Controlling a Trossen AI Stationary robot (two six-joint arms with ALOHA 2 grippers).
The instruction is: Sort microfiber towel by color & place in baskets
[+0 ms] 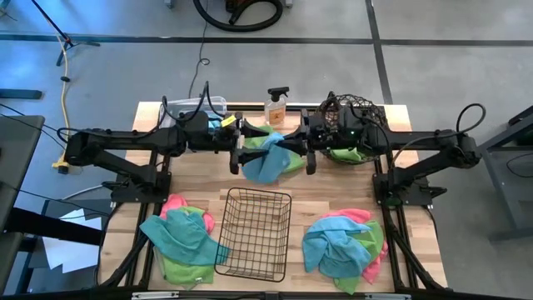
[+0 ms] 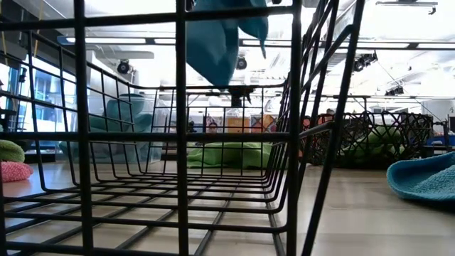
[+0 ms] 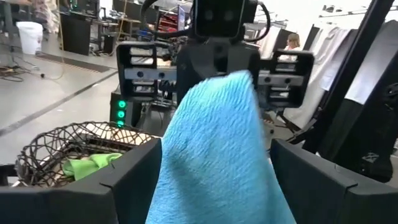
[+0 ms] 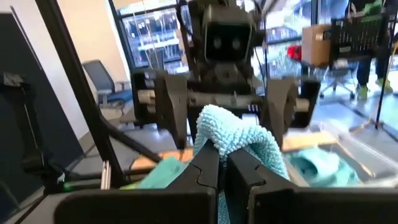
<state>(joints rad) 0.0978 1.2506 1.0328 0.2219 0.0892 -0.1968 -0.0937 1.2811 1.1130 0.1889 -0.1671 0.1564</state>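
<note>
My right gripper [image 4: 222, 163] is pinched tight on a corner of a teal-blue towel [image 1: 265, 160], which hangs in the air just behind the black wire-grid basket [image 1: 254, 233]. Facing it, my left gripper [image 1: 236, 143] has its fingers [image 3: 127, 180] spread wide on either side of the hanging cloth, gripping nothing, so I judge this a hand-over with the towel now carried by the right arm alone.

Working outward from that grid basket: it sits at the table's middle front and, as far as I can see through its bars, holds nothing. Behind it and to the right is the round woven-wire basket [image 1: 354, 117], with lime green cloth [image 3: 90, 165] in it. Behind it to the left is the clear plastic bin [image 1: 193, 107], with teal cloth showing through its wall in the low view. An orange spray bottle [image 1: 276, 108] stands between those two, and a green towel [image 2: 227, 154] lies on the table under the grippers.

Much remains, I'd say. A mixed heap of pink, teal and green cloths [image 1: 181, 237] lies just left of the grid basket, and another heap [image 1: 343, 246] just right of it, both unsorted. The pink ones have no basket started.
</note>
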